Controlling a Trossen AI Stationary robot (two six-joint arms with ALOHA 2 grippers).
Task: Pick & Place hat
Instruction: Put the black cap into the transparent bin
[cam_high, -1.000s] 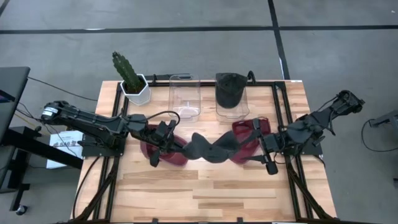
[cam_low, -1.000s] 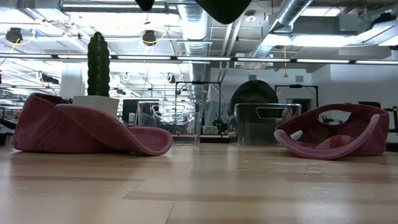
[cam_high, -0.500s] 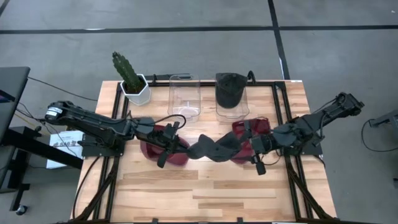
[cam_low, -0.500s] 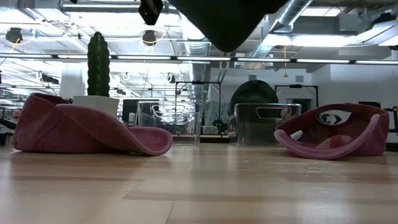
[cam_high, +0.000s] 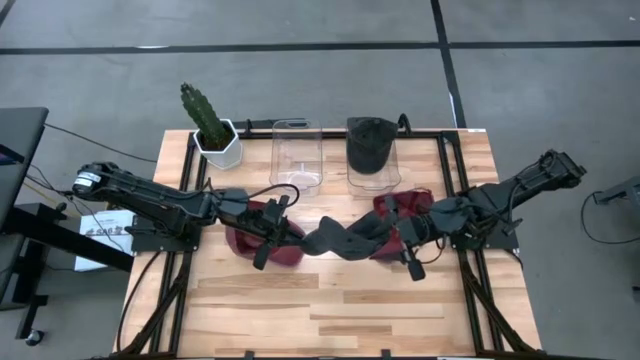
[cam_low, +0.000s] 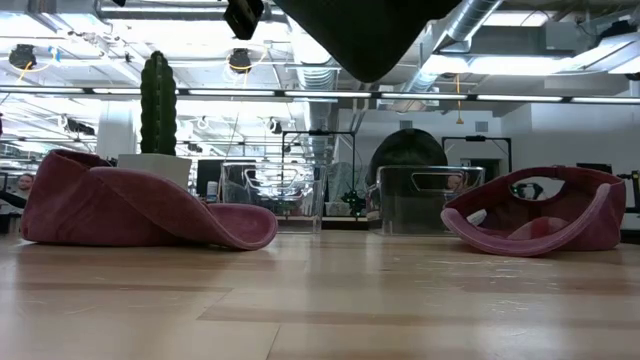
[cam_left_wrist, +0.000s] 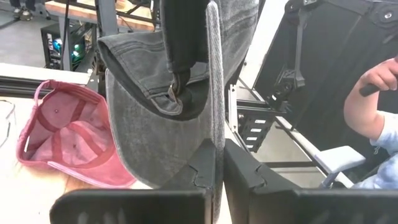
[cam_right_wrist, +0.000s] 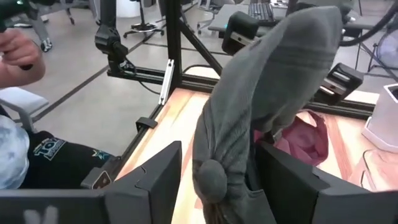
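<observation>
A grey cap (cam_high: 345, 238) hangs in the air between my two grippers; its lowest part shows at the top of the low view (cam_low: 365, 35). My left gripper (cam_high: 290, 231) (cam_left_wrist: 219, 158) is shut on it. My right gripper (cam_high: 402, 240) (cam_right_wrist: 219, 149) is open, one finger on either side of the cap's crown, whose top button (cam_right_wrist: 211, 177) points at the wrist; whether they touch it I cannot tell. Two maroon caps lie on the table, one under each gripper (cam_high: 250, 245) (cam_high: 400, 212). Another dark cap (cam_high: 370, 140) sits in a clear bin. My left gripper pinches a thin edge of the grey cap (cam_left_wrist: 215, 134) between its two fingers, beside the back strap and buckle (cam_left_wrist: 174, 93). It comes level from the table's left. The cap is lifted clear of the table and sags slack toward my right gripper.
Two clear bins stand at the far edge, one holding nothing (cam_high: 298, 155) and one with the dark cap (cam_high: 372, 165). A potted cactus (cam_high: 210, 125) is at the far left corner. A person's hand (cam_left_wrist: 379, 78) shows beyond the table's near side. Bare wood lies along the near edge.
My right gripper has moved toward the table's left, over the grey cap's crown. My left gripper has edged slightly right. The cap has bunched shorter between the arms and hangs lower in the low view.
</observation>
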